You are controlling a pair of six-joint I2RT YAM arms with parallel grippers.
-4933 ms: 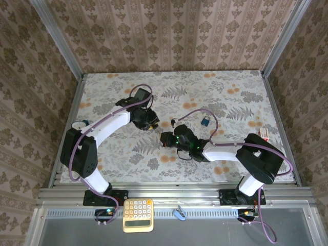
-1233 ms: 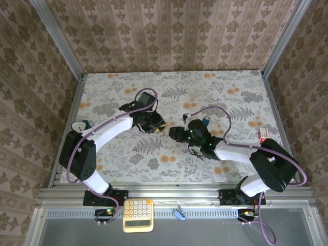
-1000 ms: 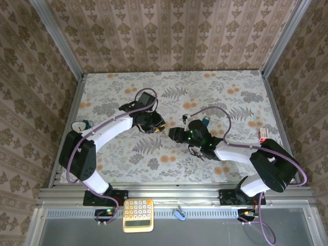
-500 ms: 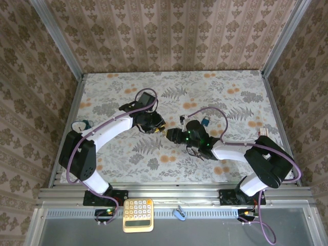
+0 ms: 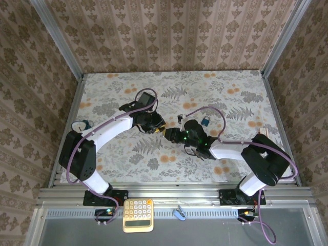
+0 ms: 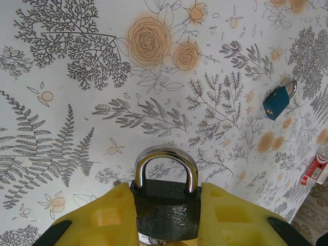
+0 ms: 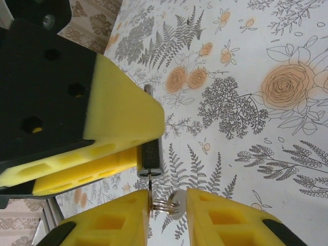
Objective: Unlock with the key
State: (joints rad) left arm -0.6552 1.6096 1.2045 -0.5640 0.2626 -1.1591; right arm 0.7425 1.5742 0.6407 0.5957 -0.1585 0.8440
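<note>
With the dark padlock with silver shackle (image 6: 164, 211) clamped in the left gripper (image 5: 160, 127) over the middle of the floral table (image 5: 230, 97), the right gripper (image 7: 167, 199), its jaws slightly apart around the thin metal key (image 7: 148, 185) and its hold unclear, may slip while turning or twist the lock loose.

Your left gripper (image 6: 166, 205) has a black padlock (image 6: 165, 197) clamped.
Its two yellow fingers (image 6: 102, 218) press the padlock's body from either side, and the silver shackle stands clear above them over the flowered worktop (image 6: 61, 110). A small blue padlock (image 6: 277, 101) lies well apart at upper right, and a red and white box (image 6: 316, 169) sits at the right edge.
</note>
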